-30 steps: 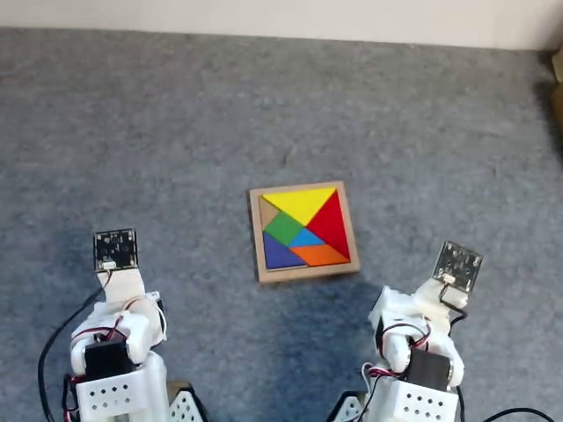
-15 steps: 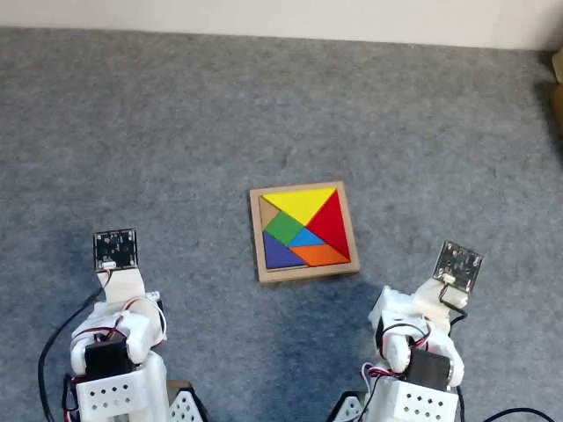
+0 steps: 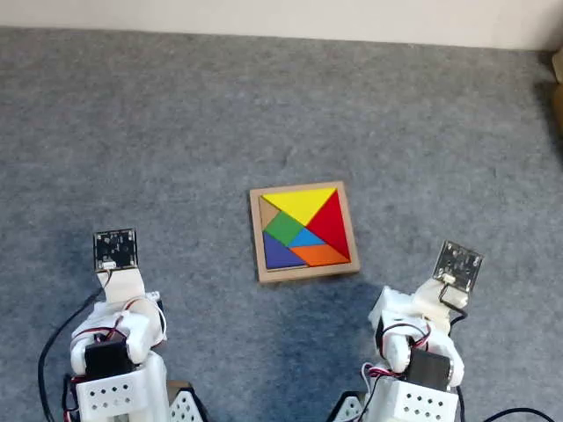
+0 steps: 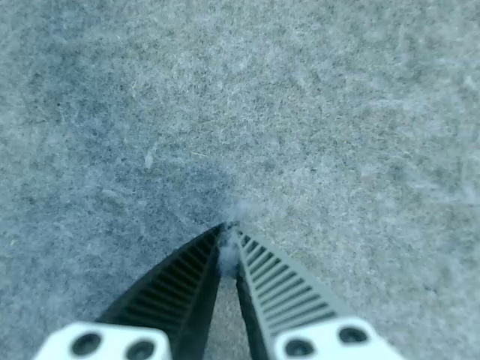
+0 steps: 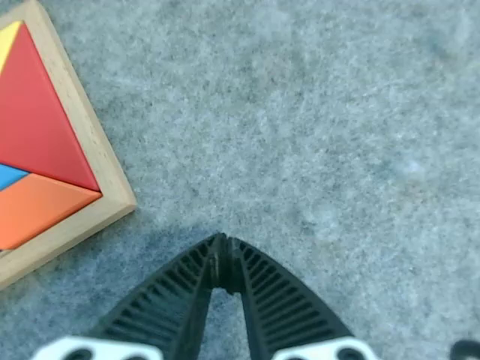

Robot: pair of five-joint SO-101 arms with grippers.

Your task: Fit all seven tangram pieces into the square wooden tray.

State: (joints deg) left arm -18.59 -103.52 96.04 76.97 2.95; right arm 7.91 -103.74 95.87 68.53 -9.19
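The square wooden tray (image 3: 259, 237) lies at the middle of the grey carpet. Inside it lie a yellow triangle (image 3: 299, 204), a red triangle (image 3: 332, 223), a green piece (image 3: 282, 229), a light blue triangle (image 3: 306, 237), a purple-blue piece (image 3: 278, 253) and an orange piece (image 3: 318, 255). A brown triangle shows at the tray's far left inner corner. My left gripper (image 4: 228, 228) is shut over bare carpet, empty, at the near left. My right gripper (image 5: 223, 251) is shut and empty, close to the tray's near right corner (image 5: 112, 204), beside the red triangle (image 5: 37, 124).
Both arm bases stand at the near edge, one arm (image 3: 114, 338) on the left and the other (image 3: 418, 338) on the right. Grey carpet spreads around the tray. A pale wall strip runs along the far edge, and a brown object (image 3: 557, 70) pokes in at the right.
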